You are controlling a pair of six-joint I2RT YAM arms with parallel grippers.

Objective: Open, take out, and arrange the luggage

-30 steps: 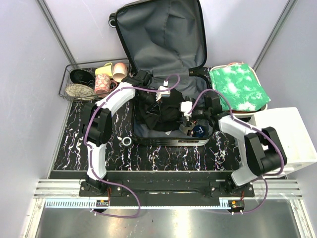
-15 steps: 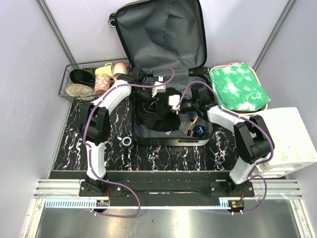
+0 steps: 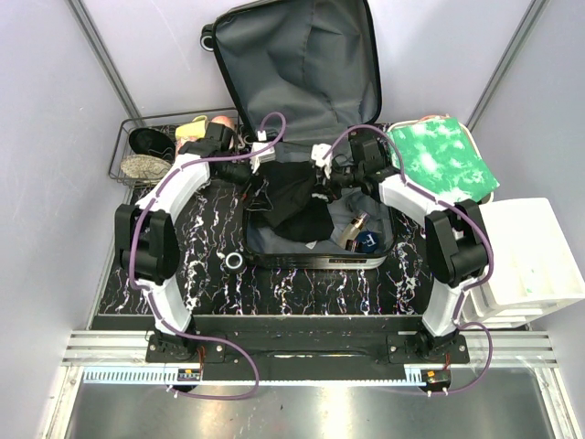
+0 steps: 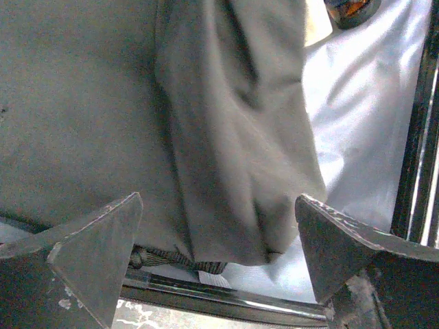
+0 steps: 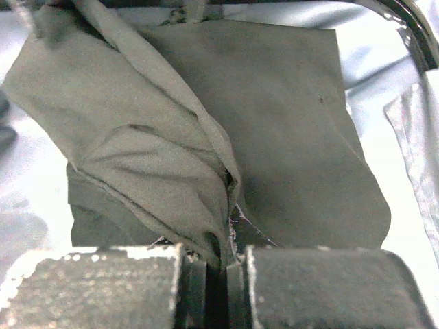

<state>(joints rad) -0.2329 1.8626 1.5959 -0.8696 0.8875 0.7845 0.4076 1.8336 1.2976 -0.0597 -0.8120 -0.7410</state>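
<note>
Showing, nearest, a small metal ring [image 3: 234, 262] loose on the marbled table [image 3: 210, 283], just left of the case. Reaching both arms over the lower shell of the luggage [image 3: 302, 73], lying open at the table's middle with its lid propped upright toward the far wall. Pinching a fold of the black garment [image 5: 274, 123] between the right gripper's [image 5: 219, 267] fingers, pressed together on the cloth. Holding the left gripper [image 4: 219, 233] with fingers spread wide apart at the garment's left edge, clamping nothing. Drawing, by the look of it, the cloth up off the grey lining.

Leaving a bottle [image 3: 355, 229] and a dark blue round item [image 3: 368, 241] in the shell's near right corner. Judging the task at its middle: opening done, unpacking under way, with the garment not yet out, the small items yet to follow, and the arranging mostly ahead.

Reading the case's long axis as running left to right, with the hinge along the far side of the lower shell and a black wheel [image 3: 208, 38] at the lid's far left, so the wheel end pointing left and the open mouth facing up and toward the arms.

Showing, farther back, a wire basket [image 3: 116, 151] of shoes and cups at left and a green-patterned cloth [image 3: 439, 160] over a bin at right, with white bins [image 3: 539, 238] nearer along the right edge.
</note>
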